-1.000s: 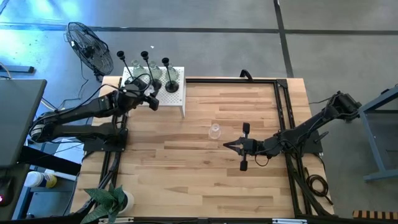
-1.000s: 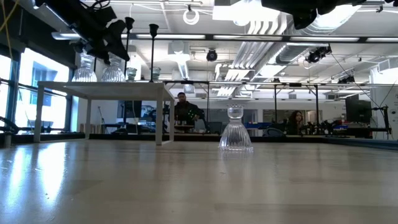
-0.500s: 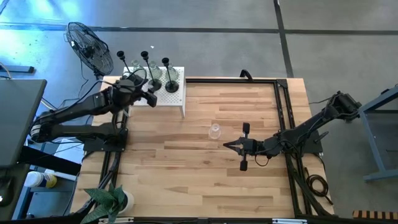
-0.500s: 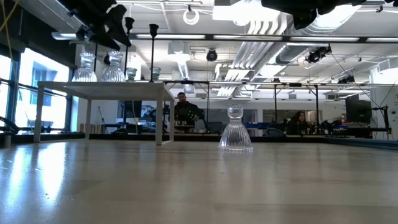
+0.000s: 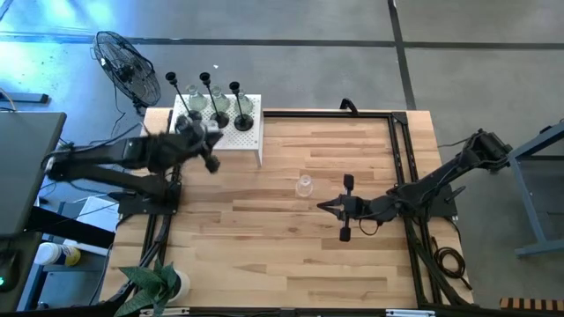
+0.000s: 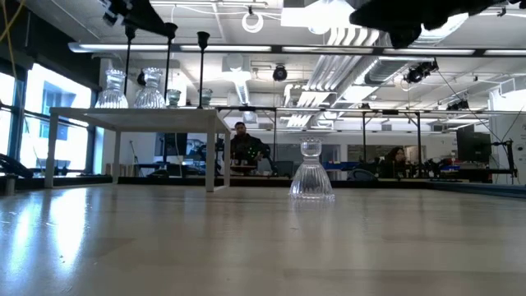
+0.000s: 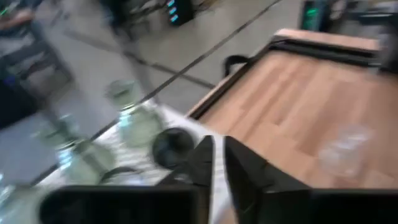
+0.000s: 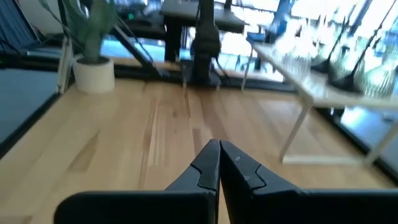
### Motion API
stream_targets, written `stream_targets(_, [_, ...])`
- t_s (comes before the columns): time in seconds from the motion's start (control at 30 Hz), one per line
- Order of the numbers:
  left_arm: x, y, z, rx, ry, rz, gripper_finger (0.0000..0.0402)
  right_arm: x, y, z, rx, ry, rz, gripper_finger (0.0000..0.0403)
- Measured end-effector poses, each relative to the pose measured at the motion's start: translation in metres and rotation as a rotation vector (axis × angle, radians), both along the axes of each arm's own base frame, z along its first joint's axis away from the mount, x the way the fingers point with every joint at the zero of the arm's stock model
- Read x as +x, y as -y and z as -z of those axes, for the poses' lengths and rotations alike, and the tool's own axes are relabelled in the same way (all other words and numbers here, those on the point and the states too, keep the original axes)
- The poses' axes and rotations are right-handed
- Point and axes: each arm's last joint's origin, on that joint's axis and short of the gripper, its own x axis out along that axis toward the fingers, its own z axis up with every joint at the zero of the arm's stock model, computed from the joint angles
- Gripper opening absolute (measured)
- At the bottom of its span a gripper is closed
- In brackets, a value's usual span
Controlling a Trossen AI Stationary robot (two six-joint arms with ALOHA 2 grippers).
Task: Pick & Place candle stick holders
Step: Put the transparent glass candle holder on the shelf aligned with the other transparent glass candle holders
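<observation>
Three black candle stick holders (image 5: 222,104) stand by their round bases on the white perforated stand (image 5: 240,139) at the table's far left. Several clear glass ones (image 6: 150,89) stand among them. Another clear glass holder (image 5: 305,186) stands alone on the table's middle (image 6: 311,173). My left gripper (image 5: 210,154) hovers at the stand's near left corner, above the holders (image 6: 136,10). The left wrist view shows its fingers (image 7: 217,140) together, with only a thin slit and nothing between them. My right gripper (image 5: 320,206) rests shut, high over the table to the right of the lone glass holder.
A black wire-cage fan (image 5: 126,66) stands off the table's far left corner. A potted plant (image 5: 157,286) sits at the near left corner. A black frame (image 5: 401,158) runs along the table's right and far sides. People sit in the room beyond (image 6: 244,148).
My left gripper has risen from among the holders on the stand and drawn a little toward the table's near edge; it is blurred in motion. The holders on the stand and the lone glass holder stay where they were.
</observation>
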Motion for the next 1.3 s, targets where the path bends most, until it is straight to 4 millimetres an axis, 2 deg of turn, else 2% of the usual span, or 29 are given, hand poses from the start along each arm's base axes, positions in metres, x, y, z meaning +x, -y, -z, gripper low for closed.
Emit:
stream_targets(0.07, [0.005, 0.016, 0.003, 0.024, 0.007, 0.064, 0.0011, 0.000, 0.003, 0.006, 0.036, -0.031, 0.022, 0.0001])
stream_targets(0.27, [0.010, 0.069, 0.023, 0.113, -0.002, 0.221, 0.0023, -0.009, 0.017, 0.038, 0.208, -0.067, 0.160, 0.0016])
stream_targets(0.4, [0.003, 0.092, 0.039, 0.123, 0.001, 0.314, 0.0010, -0.013, 0.028, 0.055, 0.309, -0.083, 0.232, 0.0068])
stream_targets(0.53, [-0.003, 0.104, 0.052, 0.083, 0.031, 0.395, 0.0002, -0.005, 0.033, 0.066, 0.299, -0.069, 0.265, 0.0142])
stream_targets(0.73, [-0.009, 0.104, 0.075, 0.027, 0.123, 0.431, 0.0003, 0.013, 0.048, 0.090, 0.252, -0.076, 0.362, 0.0241])
stream_targets(0.9, [-0.016, 0.099, 0.094, 0.014, 0.205, 0.463, 0.0003, 0.024, 0.053, 0.103, 0.249, -0.062, 0.353, 0.0295])
stream_targets(1.13, [-0.024, 0.092, 0.105, 0.005, 0.259, 0.461, 0.0003, 0.034, 0.072, 0.117, 0.260, -0.053, 0.381, 0.0306])
stream_targets(1.3, [-0.025, 0.091, 0.106, 0.010, 0.255, 0.460, 0.0003, 0.052, 0.082, 0.112, 0.271, -0.048, 0.309, 0.0307])
